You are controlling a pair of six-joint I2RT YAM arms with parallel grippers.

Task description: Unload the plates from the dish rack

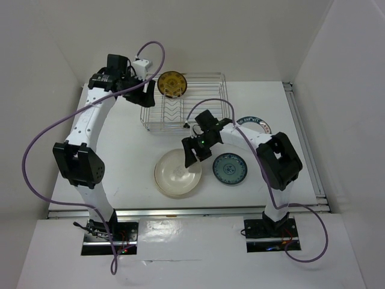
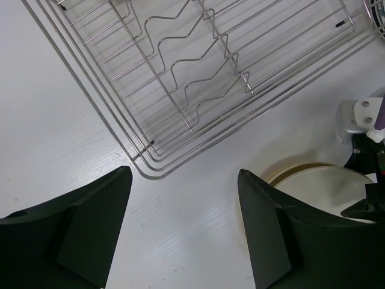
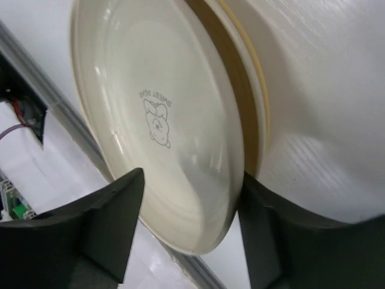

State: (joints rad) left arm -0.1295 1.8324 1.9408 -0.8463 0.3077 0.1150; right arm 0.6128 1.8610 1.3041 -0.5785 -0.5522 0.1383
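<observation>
Left gripper (image 2: 183,229): fingers stand wide apart with nothing between them. It hangs above the bare table (image 1: 126,168), just off the near-left corner of the dish rack (image 1: 180,111).

Dish rack: it sits at the far middle of the table. One item is in it, a yellow-brown patterned plate (image 1: 172,84) that stands on edge at the far-left corner. The V-shaped slots seen from the left wrist hold nothing.

Right gripper (image 3: 189,180): fingers are parted, one on each side of the far rim of a cream plate (image 3: 162,108). This plate bears a small printed figure and lettering at its centre. It lies face up on top of a tan plate (image 3: 231,78) on the table, in front of the rack. The rim is close against the right-hand finger – actual contact cannot be confirmed from this angle. The plate appears to rest on the stack rather than be lifted.

Other plates on the table:
- A blue-patterned plate (image 1: 230,168) lies flat just to the right of the cream stack, apart from it.
- A white plate with dark rim (image 1: 255,124) lies farther back, right of the rack – the right arm partly covers it.
</observation>
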